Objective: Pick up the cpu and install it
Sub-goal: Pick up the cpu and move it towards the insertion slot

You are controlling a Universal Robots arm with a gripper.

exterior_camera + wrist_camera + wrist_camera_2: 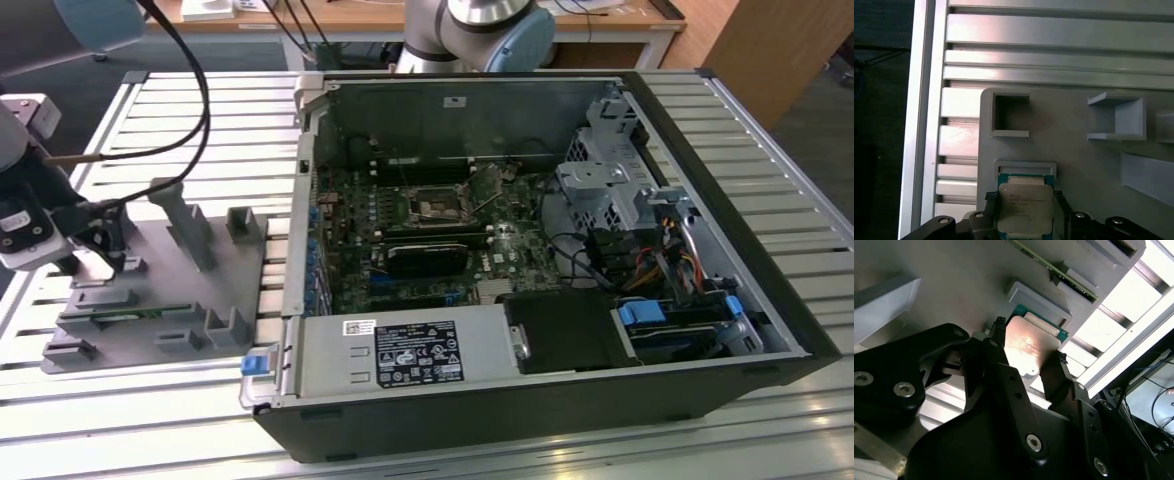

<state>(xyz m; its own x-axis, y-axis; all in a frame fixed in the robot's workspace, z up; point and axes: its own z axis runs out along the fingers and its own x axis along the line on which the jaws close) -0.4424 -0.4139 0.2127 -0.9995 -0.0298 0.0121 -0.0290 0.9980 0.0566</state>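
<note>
Cpu: partly seen. In the first wrist view the frame edge and the black body of the tool cut off its near side. In the second wrist view the tool covers the lower part of the cpu, and glare washes out the lid. Print on the lid is too small to make out.

Look: small flat square, silvery-grey metal lid, thin green rim showing along its edges. Lies flat.

Place: in a shallow recess of the grey tray, one edge against a low raised lip. An open square pocket is moulded into the tray just beside it.

Tool: low over the chip in both wrist views, black linkage to either side of it. Clenched on the cpu or released, cannot tell.

Exterior view: the tool hangs down onto the tray at the exterior view's left, under the arm's pale wrist. A thin green memory stick stands in a slot near it.

Tray rests on the slatted metal worktop. The open computer case lies to the exterior view's right, well apart from the tool. Its motherboard socket faces up. The arm's base stands behind the case.
</note>
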